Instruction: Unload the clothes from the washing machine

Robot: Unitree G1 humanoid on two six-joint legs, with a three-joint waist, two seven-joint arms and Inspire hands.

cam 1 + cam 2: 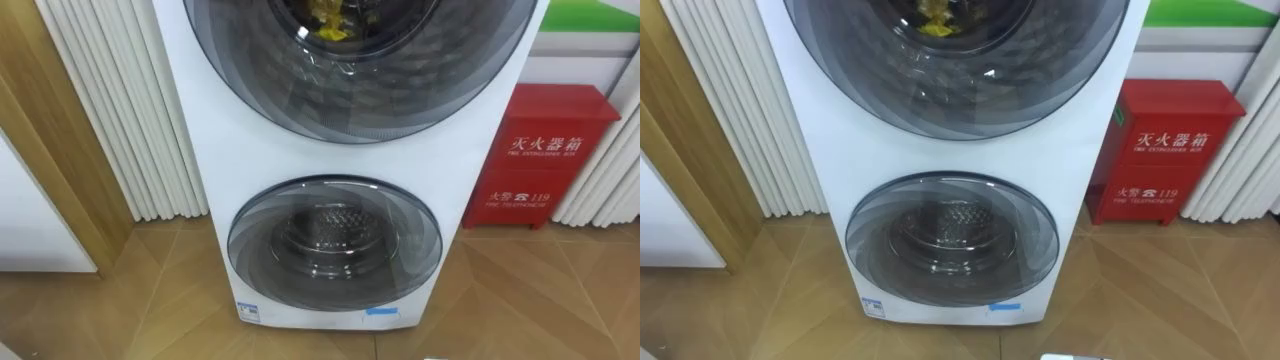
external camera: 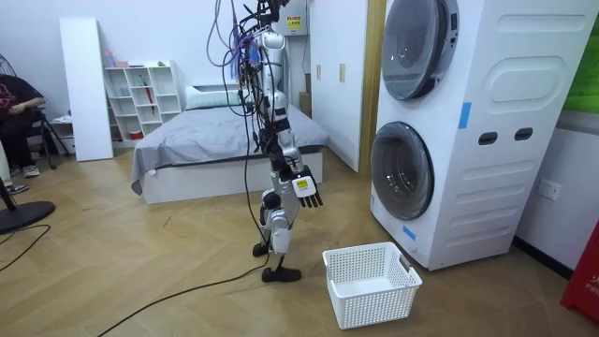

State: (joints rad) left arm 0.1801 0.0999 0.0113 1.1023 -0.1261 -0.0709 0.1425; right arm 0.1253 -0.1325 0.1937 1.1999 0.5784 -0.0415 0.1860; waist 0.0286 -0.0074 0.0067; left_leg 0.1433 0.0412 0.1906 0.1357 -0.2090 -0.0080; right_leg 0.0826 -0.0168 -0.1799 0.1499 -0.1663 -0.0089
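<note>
yellow clothes (image 1: pixel 330 22) lie in the upper drum (image 1: pixel 360 95) of the washing machine (image 2: pixel 487 140), behind its round glass door.
the lower drum (image 1: pixel 333 240) shows bare metal through its glass. a white basket (image 2: pixel 370 284) sits with nothing in it on the floor between robot and machine. the robot stands facing the machine, right hand (image 2: pixel 304 190) hanging down at its side, fingers loose and straight, holding nothing. a red box (image 1: pixel 545 155) stands beside the machine.
</note>
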